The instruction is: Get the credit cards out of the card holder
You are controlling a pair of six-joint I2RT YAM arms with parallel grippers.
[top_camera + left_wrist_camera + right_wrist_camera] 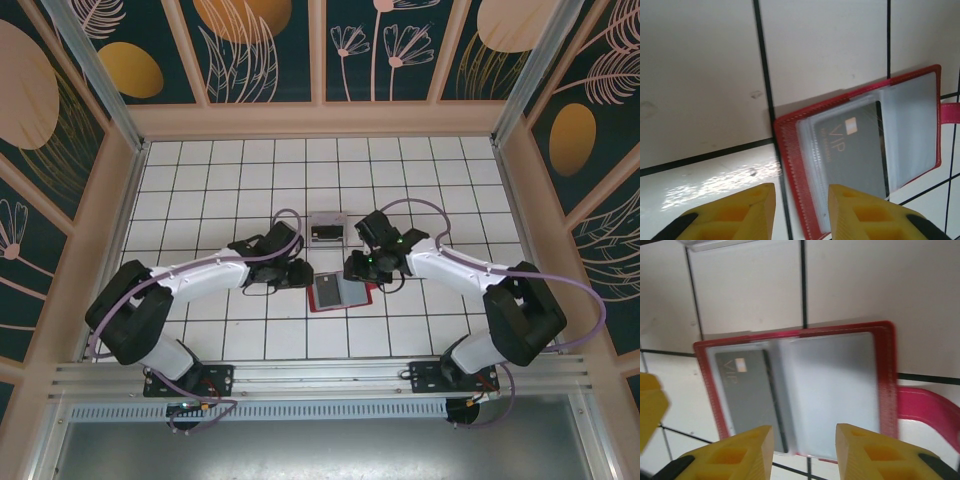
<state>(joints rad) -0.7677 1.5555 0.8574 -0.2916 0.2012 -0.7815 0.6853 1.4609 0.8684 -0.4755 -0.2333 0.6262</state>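
The small red folding card holder (340,292) lies open and flat on the white tiled table (200,180), between the two arms. A dark grey VIP card (852,150) sits in one of its clear sleeves. The left gripper (801,191) and the right gripper (804,432) hang over it, their yellow jaws parted and clasping nothing.

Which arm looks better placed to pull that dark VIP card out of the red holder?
Probably left: the left gripper, open, sits at the card holder's edge beside the VIP card; the right gripper hovers over the pale half nearer the tab.
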